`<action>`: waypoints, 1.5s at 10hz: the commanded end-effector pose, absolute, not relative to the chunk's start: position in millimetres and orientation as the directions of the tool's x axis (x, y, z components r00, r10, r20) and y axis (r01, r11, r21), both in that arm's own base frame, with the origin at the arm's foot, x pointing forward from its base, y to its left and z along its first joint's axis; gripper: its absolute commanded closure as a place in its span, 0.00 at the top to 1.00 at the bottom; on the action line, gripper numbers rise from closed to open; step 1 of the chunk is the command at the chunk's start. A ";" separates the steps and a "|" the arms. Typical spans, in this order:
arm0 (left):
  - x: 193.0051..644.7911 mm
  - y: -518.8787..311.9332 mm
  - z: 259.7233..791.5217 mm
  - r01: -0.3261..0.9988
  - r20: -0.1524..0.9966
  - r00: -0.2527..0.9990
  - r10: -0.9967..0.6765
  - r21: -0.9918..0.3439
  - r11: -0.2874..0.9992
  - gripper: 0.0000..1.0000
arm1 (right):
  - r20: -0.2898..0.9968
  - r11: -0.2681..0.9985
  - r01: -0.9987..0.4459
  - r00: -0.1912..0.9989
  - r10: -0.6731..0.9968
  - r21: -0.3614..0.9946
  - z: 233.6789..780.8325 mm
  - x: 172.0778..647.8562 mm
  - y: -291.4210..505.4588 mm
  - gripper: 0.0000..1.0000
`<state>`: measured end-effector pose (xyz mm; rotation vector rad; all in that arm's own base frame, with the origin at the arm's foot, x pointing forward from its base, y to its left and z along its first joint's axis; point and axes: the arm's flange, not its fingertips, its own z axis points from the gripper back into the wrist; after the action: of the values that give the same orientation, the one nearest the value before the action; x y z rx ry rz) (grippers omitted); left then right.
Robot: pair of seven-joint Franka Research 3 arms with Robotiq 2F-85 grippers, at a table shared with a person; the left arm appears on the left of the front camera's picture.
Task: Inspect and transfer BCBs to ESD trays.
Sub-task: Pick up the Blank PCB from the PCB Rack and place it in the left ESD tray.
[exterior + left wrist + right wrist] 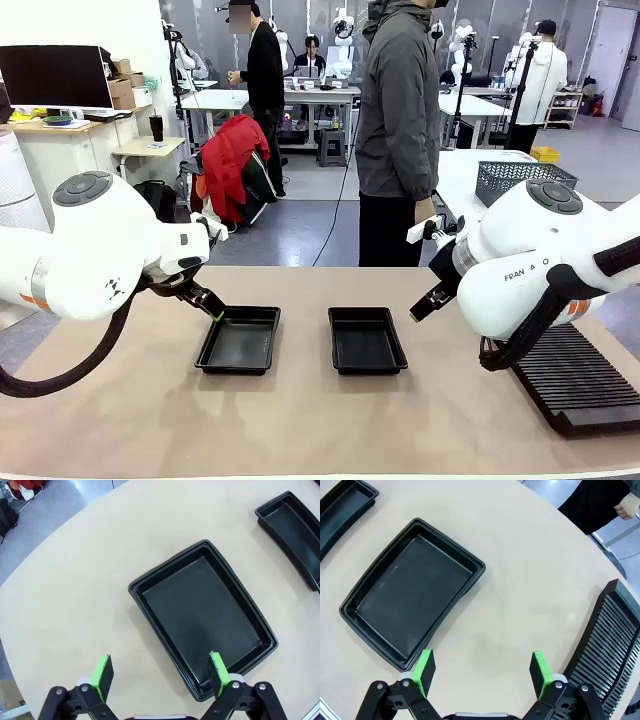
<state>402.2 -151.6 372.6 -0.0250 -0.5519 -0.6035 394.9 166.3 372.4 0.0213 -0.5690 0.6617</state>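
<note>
Two black ESD trays lie side by side mid-table, the left tray (239, 340) and the right tray (366, 340), both with nothing in them. My left gripper (207, 303) hangs open above the left tray's (202, 617) near-left corner, its green pads (102, 670) wide apart. My right gripper (422, 303) is open too, hovering over bare table between the right tray (412, 595) and the ribbed rack (607, 640). The BCBs are out of view.
A long black slotted rack (572, 375) lies at the table's right side. A person in a grey jacket (398, 100) stands at the far edge, one hand (425, 210) hanging down. A grey mesh basket (522, 180) sits on a table behind.
</note>
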 end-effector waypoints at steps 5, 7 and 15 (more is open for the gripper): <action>402.2 -151.6 372.5 0.545 0.499 0.684 -0.532 0.135 0.828 1.00 | 0.506 0.794 -0.587 0.643 0.575 -0.158 372.4 394.9 166.3 1.00; 402.2 -151.6 372.5 0.545 0.499 0.684 -0.532 0.135 0.828 1.00 | 0.506 0.794 -0.587 0.643 0.575 -0.158 372.4 394.9 166.3 1.00; 390.1 -151.3 424.1 0.491 0.498 0.751 -0.434 0.020 0.871 1.00 | 0.503 0.850 -0.521 0.715 0.485 -0.079 432.3 389.3 156.8 1.00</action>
<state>397.6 -149.6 407.0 -0.0643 -0.5331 -0.5435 394.4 158.8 413.0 0.0390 -0.5633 0.5916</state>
